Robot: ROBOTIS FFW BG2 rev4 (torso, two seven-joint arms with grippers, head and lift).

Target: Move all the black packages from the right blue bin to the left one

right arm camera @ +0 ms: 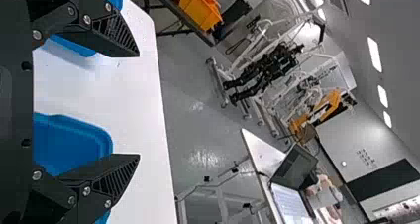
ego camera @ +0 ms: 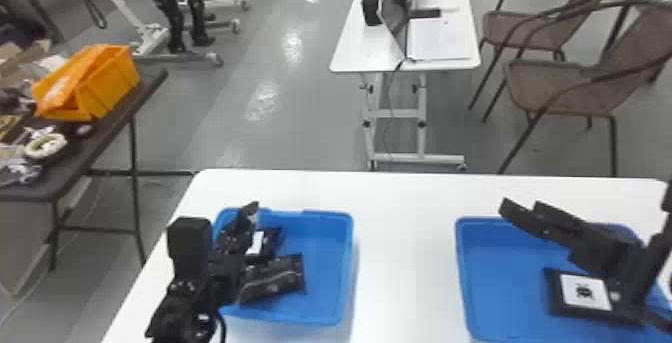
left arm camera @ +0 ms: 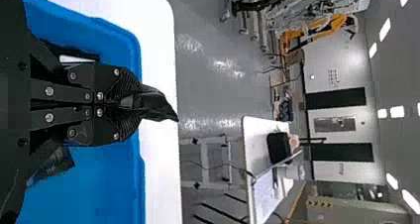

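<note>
My left gripper (ego camera: 242, 232) is over the left part of the left blue bin (ego camera: 327, 267). In the left wrist view this gripper (left arm camera: 134, 105) is shut on a black package (left arm camera: 157, 104), whose glossy pointed end sticks out past the fingertips. Lower in that bin lie a black package (ego camera: 275, 276) and another black package with a white label (ego camera: 259, 243). Above the right blue bin (ego camera: 505, 277) is my right gripper (ego camera: 522, 210); seen from its wrist, the gripper (right arm camera: 138, 106) stands open, nothing between its fingers. A black package (ego camera: 585, 292) with a white label lies beneath it.
Both bins stand on a white table (ego camera: 405, 247), with a bare strip between them. A dark side table (ego camera: 145, 84) with an orange crate (ego camera: 107, 79) is at the left. Beyond are a small white table (ego camera: 367, 49) with a laptop and brown chairs (ego camera: 560, 87).
</note>
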